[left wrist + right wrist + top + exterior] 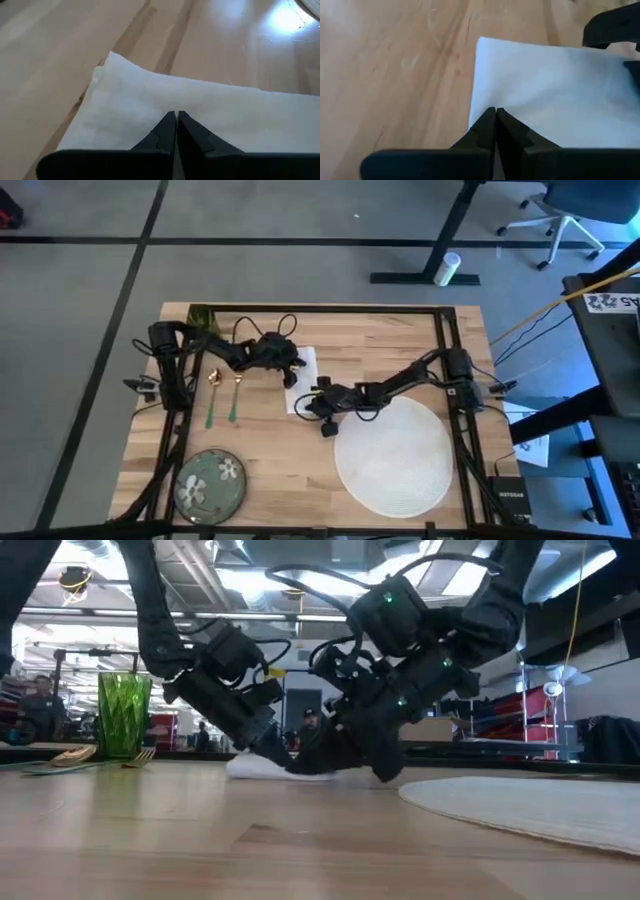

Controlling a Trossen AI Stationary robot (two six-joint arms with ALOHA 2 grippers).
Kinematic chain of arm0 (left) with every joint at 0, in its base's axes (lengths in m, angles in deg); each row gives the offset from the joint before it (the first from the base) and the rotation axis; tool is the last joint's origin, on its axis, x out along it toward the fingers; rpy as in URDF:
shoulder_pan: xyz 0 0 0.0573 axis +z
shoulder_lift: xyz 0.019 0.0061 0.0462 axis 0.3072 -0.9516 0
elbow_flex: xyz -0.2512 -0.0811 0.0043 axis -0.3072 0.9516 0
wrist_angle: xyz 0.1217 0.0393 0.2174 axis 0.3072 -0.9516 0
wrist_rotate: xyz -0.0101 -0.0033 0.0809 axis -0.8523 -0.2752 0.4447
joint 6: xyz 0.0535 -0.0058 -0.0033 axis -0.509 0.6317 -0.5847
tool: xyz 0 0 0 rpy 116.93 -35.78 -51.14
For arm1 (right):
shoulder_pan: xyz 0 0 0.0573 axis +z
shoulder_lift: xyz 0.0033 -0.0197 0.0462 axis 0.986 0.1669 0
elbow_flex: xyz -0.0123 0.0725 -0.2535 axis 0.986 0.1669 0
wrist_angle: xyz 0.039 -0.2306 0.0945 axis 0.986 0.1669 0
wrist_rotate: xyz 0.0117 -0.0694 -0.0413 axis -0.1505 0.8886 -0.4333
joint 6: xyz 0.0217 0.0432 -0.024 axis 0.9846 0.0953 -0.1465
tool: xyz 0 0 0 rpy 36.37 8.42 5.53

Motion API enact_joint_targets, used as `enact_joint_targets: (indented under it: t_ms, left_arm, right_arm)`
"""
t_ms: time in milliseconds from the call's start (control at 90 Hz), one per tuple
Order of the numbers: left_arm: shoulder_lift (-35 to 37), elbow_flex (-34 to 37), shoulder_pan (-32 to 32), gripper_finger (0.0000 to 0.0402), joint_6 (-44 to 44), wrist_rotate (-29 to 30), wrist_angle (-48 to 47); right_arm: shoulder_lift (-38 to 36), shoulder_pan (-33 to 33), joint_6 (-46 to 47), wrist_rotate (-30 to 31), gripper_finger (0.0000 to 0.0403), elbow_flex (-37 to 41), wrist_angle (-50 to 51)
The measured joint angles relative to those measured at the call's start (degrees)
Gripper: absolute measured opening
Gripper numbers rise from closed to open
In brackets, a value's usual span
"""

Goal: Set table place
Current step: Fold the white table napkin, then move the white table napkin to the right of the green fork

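The white napkin lies flat on the table, left of the round white placemat. My left gripper is shut at its far-left part, and my right gripper is shut at its near edge. Both slant down onto it in the low view. The green floral plate sits at the near left. The green fork and the gold-coloured utensil lie side by side at the left. The green cup stands upright at the far left corner. My left gripper has its shut fingertips on the napkin's top surface, slanting down from the table's left. The napkin stays on the table. The fingers hide whether any cloth is between them. My right gripper meets the napkin close to one straight edge, near a corner, with its shut fingertips slanting down from the table's right. The napkin lies flat on the wood. The fingers cover the pinch itself.
The black frame rails run along the table's left and right sides. Bare wood lies between the plate and the placemat. In the low view, people show in the room beyond the table.
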Motion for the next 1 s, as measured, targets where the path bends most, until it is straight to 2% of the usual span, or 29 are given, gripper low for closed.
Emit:
enact_joint_targets:
  t_ms: [244,367,489,589,689,822,1000]
  left_arm:
    - [3.17,-0.41,-0.08,0.0,-1.12,2.02,-1.54]
    - [9.27,-0.63,-2.07,0.0,-1.43,1.27,-1.59]
    - [16.4,-0.63,-4.21,0.0,-1.58,0.95,-5.5]
    - [22.55,-0.68,-6.45,0.0,-1.49,1.25,-10.61]
    - [26.76,-0.28,-9.82,0.0,-0.37,1.44,-17.25]
    - [28.27,0.79,-15.46,0.0,0.74,4.73,-21.97]
    - [26.79,3.05,-19.7,0.0,4.47,14.92,-23.82]
  right_arm:
    - [0.33,0.64,1.54,-2.27,0.0,-1.12,-1.04]
    - [-0.17,0.57,0.93,-2.12,0.0,-2.5,-1.39]
    - [-1.54,0.46,-0.8,-1.97,0.0,-3.41,-1.65]
    - [-3.57,0.4,-2.55,-1.44,0.0,-3.42,-1.29]
    - [-6.51,-0.45,-4.18,1.64,0.0,-3.43,2.13]
    - [-9.16,-4.08,-4.96,6.67,0.0,-3.43,7.44]
    - [-9.27,-11.06,-5.64,6.01,0.0,-3.41,9.62]
